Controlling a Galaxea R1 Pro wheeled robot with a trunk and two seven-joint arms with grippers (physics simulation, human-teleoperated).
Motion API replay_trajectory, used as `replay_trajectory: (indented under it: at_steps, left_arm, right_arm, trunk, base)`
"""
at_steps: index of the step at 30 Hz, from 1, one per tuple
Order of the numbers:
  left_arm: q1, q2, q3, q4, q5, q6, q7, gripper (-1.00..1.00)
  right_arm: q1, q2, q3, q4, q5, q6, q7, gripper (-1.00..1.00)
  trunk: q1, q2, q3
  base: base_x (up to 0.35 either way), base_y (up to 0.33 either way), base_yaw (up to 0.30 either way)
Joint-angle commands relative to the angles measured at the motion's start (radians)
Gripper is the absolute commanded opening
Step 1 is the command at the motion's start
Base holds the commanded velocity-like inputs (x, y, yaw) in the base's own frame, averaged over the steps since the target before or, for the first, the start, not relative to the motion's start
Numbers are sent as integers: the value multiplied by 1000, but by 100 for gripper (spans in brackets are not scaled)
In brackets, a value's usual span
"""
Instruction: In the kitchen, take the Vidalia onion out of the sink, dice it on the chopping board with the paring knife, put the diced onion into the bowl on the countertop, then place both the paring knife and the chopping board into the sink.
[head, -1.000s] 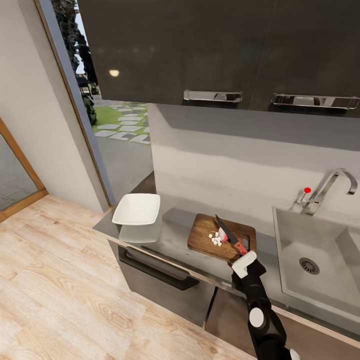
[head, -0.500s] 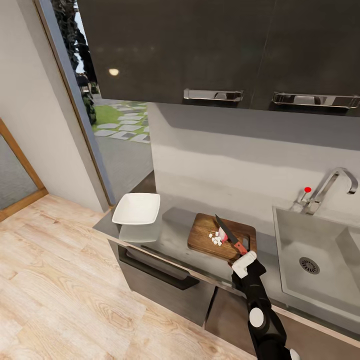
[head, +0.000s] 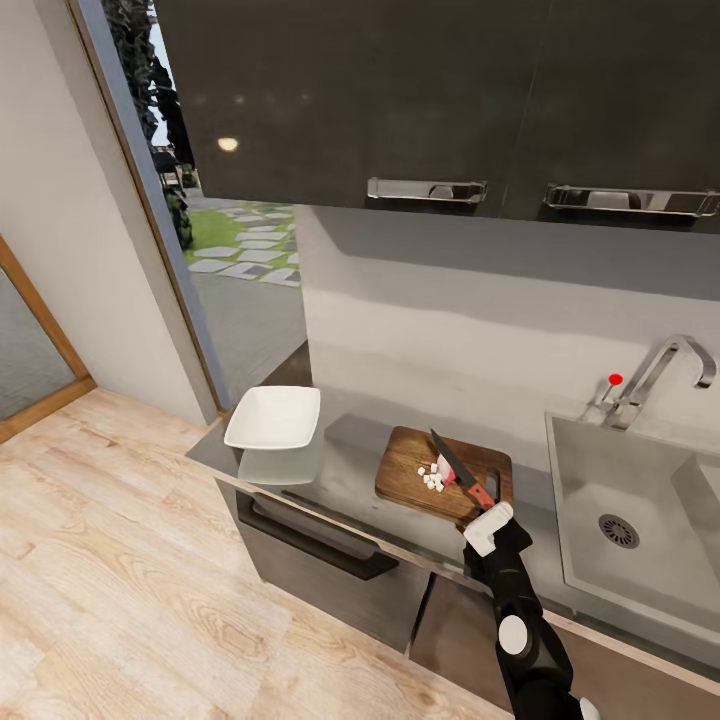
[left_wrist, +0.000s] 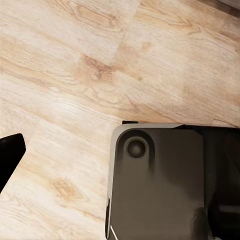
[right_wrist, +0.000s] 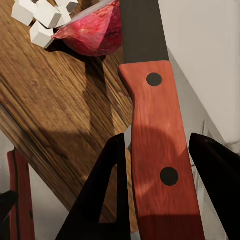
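The dark wooden chopping board lies on the grey countertop, left of the sink. On the board sit small white diced onion cubes and a reddish onion piece. The paring knife, red-handled, slants over the board with its blade beside that piece. My right gripper is shut on the handle, one dark finger on each side. The white bowl stands at the counter's left end. One dark finger of my left gripper shows far out at the picture's edge over the floor.
A chrome faucet with a red-tipped lever stands behind the sink. Dark wall cabinets hang above the counter. A glass door is to the left. My own dark base rests on the light wood floor.
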Motion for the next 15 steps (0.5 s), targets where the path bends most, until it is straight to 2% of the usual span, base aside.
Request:
replay_trajectory:
  at_steps: [1,15]
  left_arm:
    - [0,2,-7,-1,8,-2,8,100]
    - [0,2,-7,-1,8,-2,9,100]
  right_arm:
    - [-1,1,-1,-1,10,3,2,-100]
    - [-1,1,-1,-1,10,3,2,-100]
  trunk:
    - [1,-2,-2]
    - [1,-2,-2]
  base:
    - [0,0,0]
    - [0,0,0]
